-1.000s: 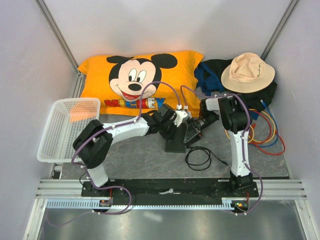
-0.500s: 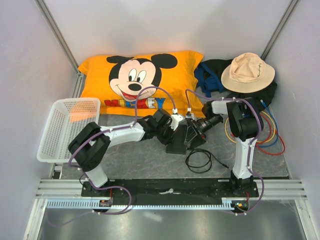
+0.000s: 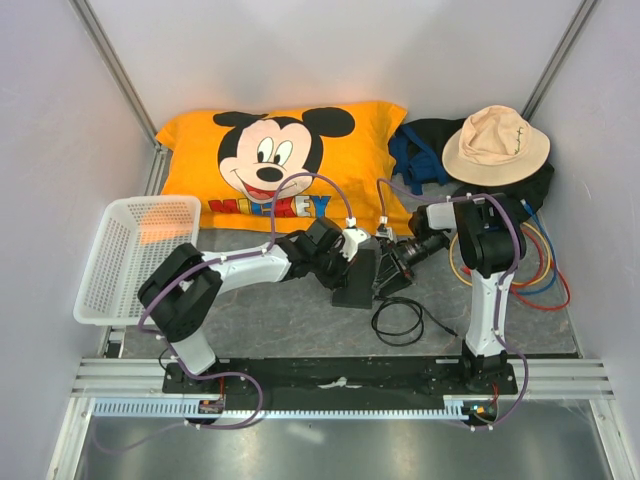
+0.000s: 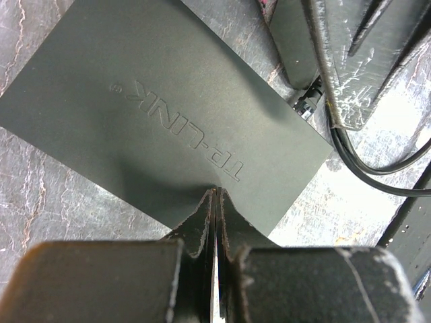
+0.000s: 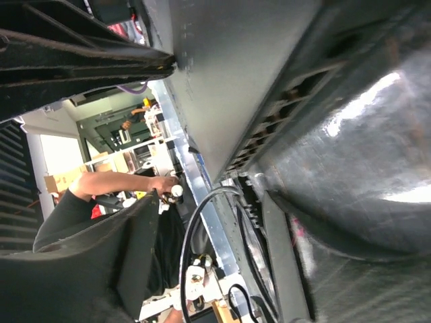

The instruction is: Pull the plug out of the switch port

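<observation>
Lower centre: coiled black cable. Centre: the switch lies flat. The left gripper, fingers pressed together, touches its top (logo side). The right gripper, fingers spread, sits at its socket edge. Beyond: orange pillow.

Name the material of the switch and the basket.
Switch: likely matte black plastic, possibly painted metal; flat, dull face with an embossed TP-LINK logo. Basket: white plastic by the look of it; thin open lattice walls.
</observation>
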### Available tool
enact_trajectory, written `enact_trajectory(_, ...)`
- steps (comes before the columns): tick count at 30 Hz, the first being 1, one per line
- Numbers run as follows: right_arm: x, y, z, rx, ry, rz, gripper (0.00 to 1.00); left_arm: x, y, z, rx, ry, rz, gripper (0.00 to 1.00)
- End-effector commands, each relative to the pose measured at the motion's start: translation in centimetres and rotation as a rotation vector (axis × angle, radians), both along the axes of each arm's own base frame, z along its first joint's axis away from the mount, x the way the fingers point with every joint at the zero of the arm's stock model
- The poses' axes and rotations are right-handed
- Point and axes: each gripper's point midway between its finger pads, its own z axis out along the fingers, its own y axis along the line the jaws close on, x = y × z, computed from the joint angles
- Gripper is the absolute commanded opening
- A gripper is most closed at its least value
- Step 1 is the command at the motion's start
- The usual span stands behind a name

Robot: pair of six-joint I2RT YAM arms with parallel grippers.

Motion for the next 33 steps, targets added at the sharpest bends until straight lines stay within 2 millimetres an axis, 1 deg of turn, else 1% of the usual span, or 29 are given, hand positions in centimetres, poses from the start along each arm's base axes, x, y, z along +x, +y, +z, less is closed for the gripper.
enact_trajectory(1, -2.2, -2.9, -7.0, -0.245, 0.081, 0.068, 0.66, -2.2, 2.9, -4.2, 0.158, 0.108, 0.003, 0.02)
enact_trajectory(2, -2.3, -3.0, -7.1, -0.252, 0.087, 0.066, 0.65, -2.0, 2.9, -4.1, 0.158, 0.1, 0.005, 0.02)
enact_trajectory(3, -2.3, -3.0, -7.3, -0.258, 0.089, 0.068, 0.6, -2.0, 2.9, -4.1, 0.158, 0.099, 0.004, 0.02)
enact_trajectory(5, -2.5, -3.2, -7.7, -0.28, 0.103, 0.075, 0.58, -1.9, 2.9, -4.0, 0.16, 0.092, 0.005, 0.02)
enact_trajectory(6, -2.6, -3.0, -7.8, -0.278, 0.107, 0.077, 0.52, -1.9, 2.9, -4.1, 0.163, 0.093, 0.006, 0.02)
enact_trajectory(7, -2.7, -3.0, -7.9, -0.283, 0.111, 0.083, 0.5, -1.8, 2.9, -4.2, 0.163, 0.092, 0.003, 0.02)
enact_trajectory(14, -3.4, -2.7, -8.8, -0.383, 0.068, 0.158, 0.52, -1.6, 2.8, -4.5, 0.174, 0.093, 0.0, 0.02)
enact_trajectory(17, -3.8, -2.7, -9.1, -0.396, 0.082, 0.173, 0.48, -1.5, 2.8, -4.6, 0.178, 0.089, -0.002, 0.02)
enact_trajectory(20, -4.0, -2.7, -9.4, -0.407, 0.089, 0.182, 0.47, -1.4, 2.8, -4.7, 0.18, 0.086, 0.002, 0.02)
enact_trajectory(25, -4.0, -2.7, -9.3, -0.416, 0.079, 0.193, 0.42, -1.3, 2.8, -4.8, 0.184, 0.084, 0.001, 0.02)
enact_trajectory(33, -3.9, -2.6, -8.9, -0.432, 0.035, 0.228, 0.4, -1.2, 2.8, -4.8, 0.189, 0.082, 0.0, 0.02)
